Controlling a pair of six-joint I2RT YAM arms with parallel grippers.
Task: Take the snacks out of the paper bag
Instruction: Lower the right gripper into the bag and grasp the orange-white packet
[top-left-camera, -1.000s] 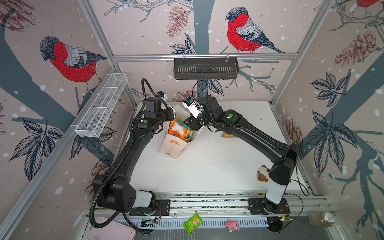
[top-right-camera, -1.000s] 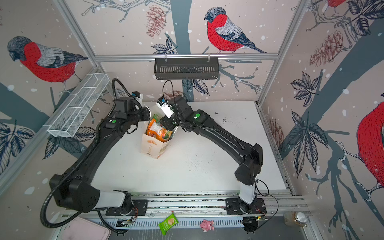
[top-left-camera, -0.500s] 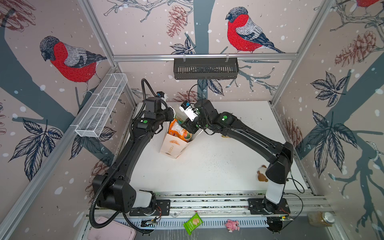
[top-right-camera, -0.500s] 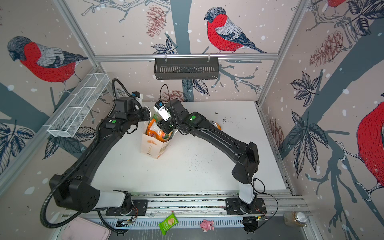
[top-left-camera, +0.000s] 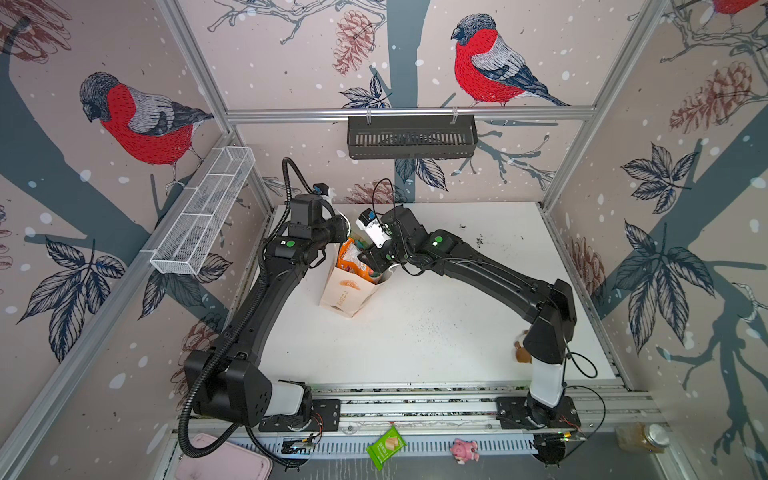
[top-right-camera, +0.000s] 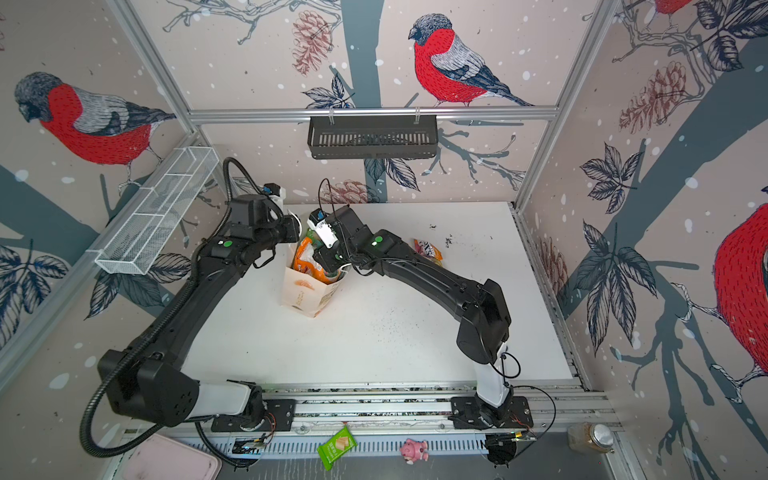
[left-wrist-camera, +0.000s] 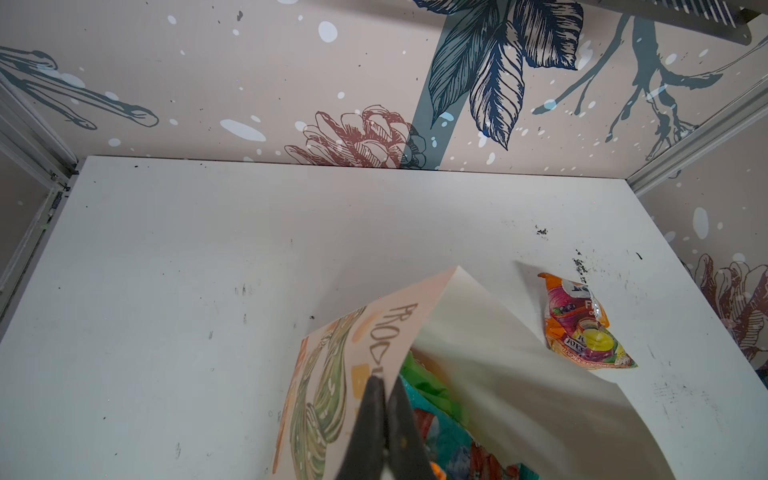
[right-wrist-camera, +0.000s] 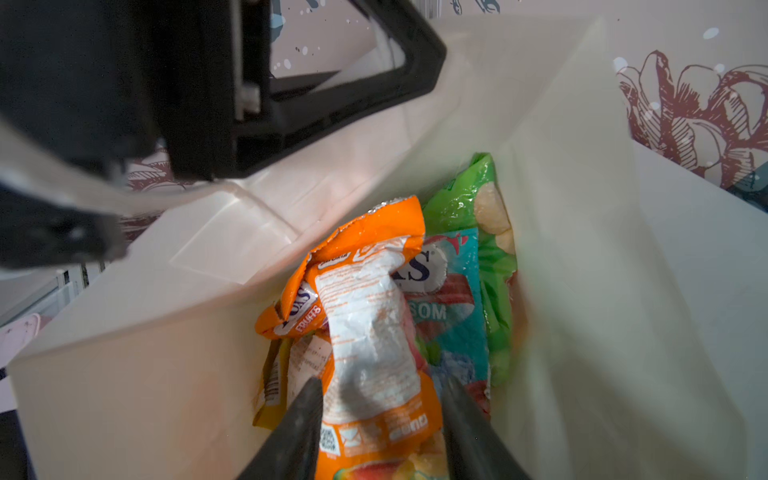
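Cream paper bag (top-left-camera: 347, 291) stands on the tabletop (left-wrist-camera: 208, 249), its rim clenched in the left pincer (left-wrist-camera: 384, 399) to hold the mouth open. Inside, the right pincer (right-wrist-camera: 381, 384) straddles an orange packet (right-wrist-camera: 365, 316) atop the snacks (right-wrist-camera: 451, 311); whether it grips cannot be told. A loose packet (left-wrist-camera: 582, 328) lies outside.

Past the 6 o'clock edge of the white tabletop (top-left-camera: 415, 353) lie a green wafer-picture foil packet (top-left-camera: 385, 447) and, near it, a pink plastic pig toy (top-left-camera: 465, 450). Metal-lidded glass jar (top-left-camera: 642, 437) at 5 o'clock, flat pink tray (top-left-camera: 224, 460) at 7, black slotted basket (top-left-camera: 411, 137) at 12, white wire-mesh basket (top-left-camera: 203, 216) at 10.
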